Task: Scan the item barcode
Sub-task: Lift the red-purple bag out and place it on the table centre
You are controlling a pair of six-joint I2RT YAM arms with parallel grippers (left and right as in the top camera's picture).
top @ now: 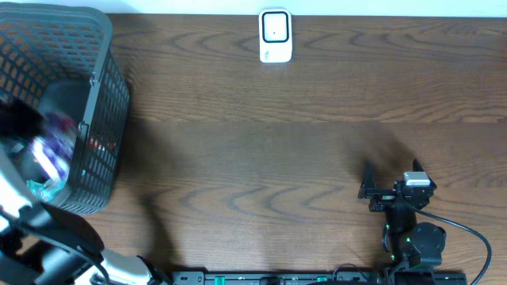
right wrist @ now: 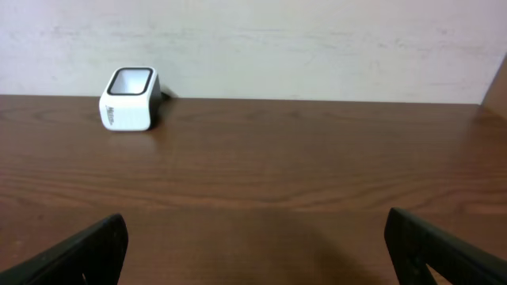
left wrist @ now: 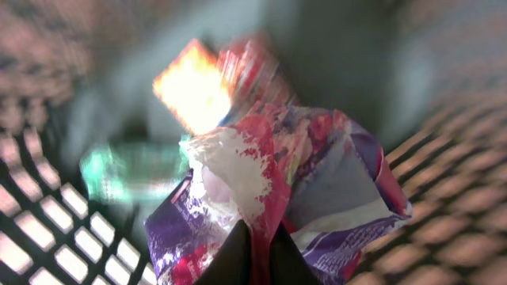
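One grey mesh basket stands at the left end of the bench, and the left arm reaches down into it. Inside, the left gripper is pinched tight on a crinkled purple, pink and white packet, its two dark fingers meeting on the lower edge of the wrapper. The packet is lifted clear of the basket floor. Behind it lies a red-orange pack, washed out by glare, and to the left a teal item too blurred to identify. The white scanner sits at the far edge of the bench, about mid-width, well apart from the basket. The right gripper is low over the bench at the near right, jaws spread wide with nothing between them, facing the scanner.
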